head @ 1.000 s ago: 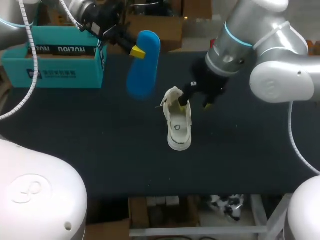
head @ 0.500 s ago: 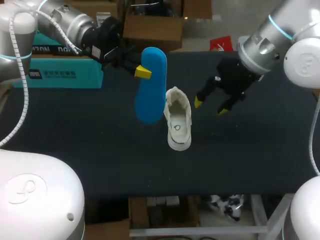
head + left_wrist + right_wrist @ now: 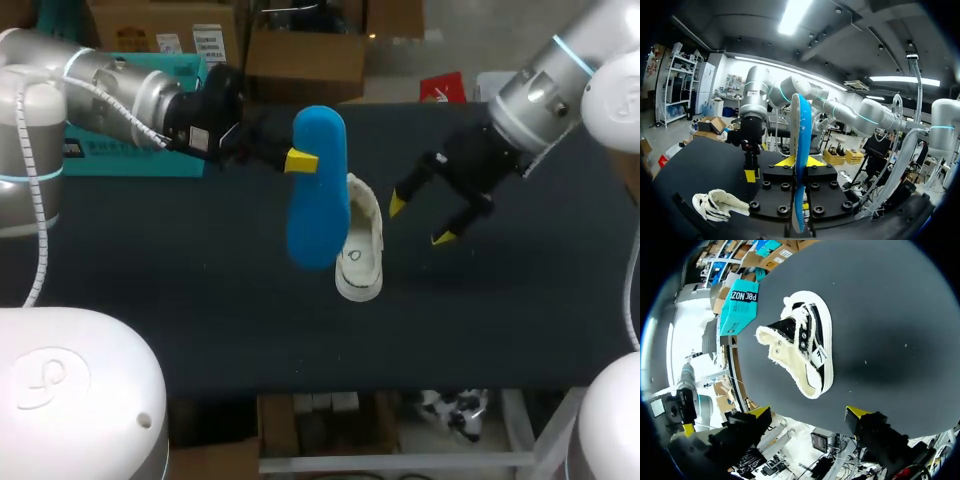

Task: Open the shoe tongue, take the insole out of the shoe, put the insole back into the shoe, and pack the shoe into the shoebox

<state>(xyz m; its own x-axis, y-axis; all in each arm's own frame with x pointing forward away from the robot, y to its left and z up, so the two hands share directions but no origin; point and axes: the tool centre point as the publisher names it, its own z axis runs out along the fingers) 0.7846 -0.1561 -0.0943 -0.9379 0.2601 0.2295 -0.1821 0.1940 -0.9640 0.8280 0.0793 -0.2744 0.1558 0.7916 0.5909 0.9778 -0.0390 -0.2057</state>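
My left gripper is shut on a blue insole, which hangs upright in the air just left of the shoe and covers part of it. In the left wrist view the insole stands edge-on between the fingers of that gripper. The white low shoe rests on the black table with its tongue pulled open; it also shows as the shoe and the shoe. Right of the shoe my right gripper hovers open and holds nothing, its gripper wide apart above the table.
A teal shoebox stands at the table's far left, behind my left arm, and shows again as the shoebox past the shoe. Bare black table spreads in front of the shoe and to both sides.
My left arm has carried the insole rightward, from near the shoebox to just beside the shoe. My right gripper has left the shoe's opening and drawn back to the right, staying open.
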